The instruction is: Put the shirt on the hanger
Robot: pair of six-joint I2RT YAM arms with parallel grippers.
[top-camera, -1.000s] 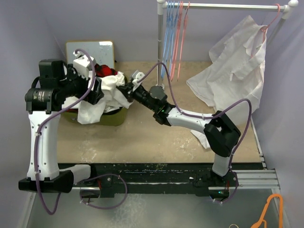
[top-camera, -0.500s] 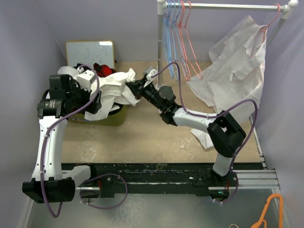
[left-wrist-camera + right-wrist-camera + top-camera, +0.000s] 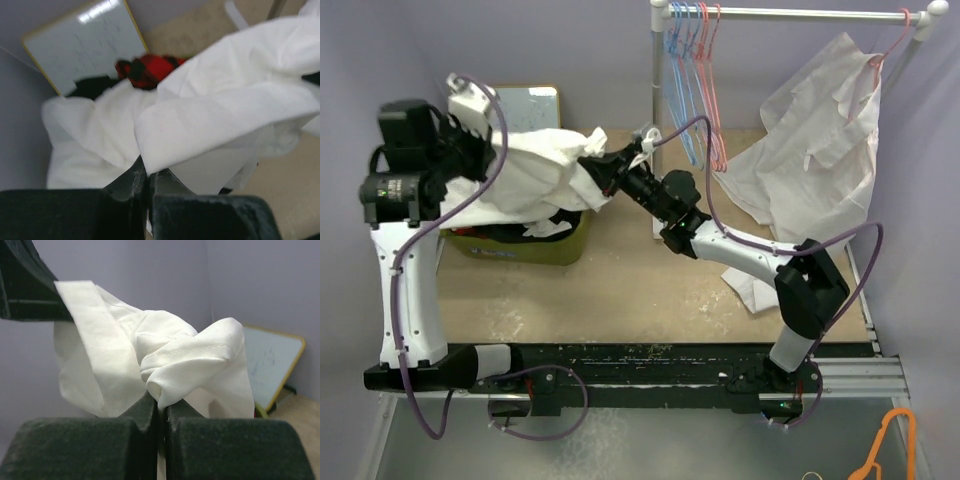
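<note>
Lifting the shirt (image 3: 535, 175) out of the green bin (image 3: 555, 250) looks like the step in hand. From above, the left gripper (image 3: 490, 160) and right gripper (image 3: 603, 168) each pinch one end, so the shirt hangs as a bunched band between them over the bin, well apart from the pink-red hanger (image 3: 713, 110) on the rail (image 3: 800, 13). To do this well, I judge both arms should rise together and spread gently, so the trailing folds clear the bin rim without dragging other garments along. In the left wrist view, the left gripper (image 3: 147, 177) has its jaws pressed together on a fold of the shirt (image 3: 215, 110), with the plaid garment (image 3: 150, 67) and whiteboard (image 3: 82, 45) beyond. In the right wrist view, the right gripper (image 3: 161, 407) likewise clamps a rolled edge of the shirt (image 3: 175, 355). Compared with half a second ago, the left arm is higher and farther back, the cloth has gone from a heap on the bin to a stretched span, and the free hangers have swung back toward vertical.
</note>
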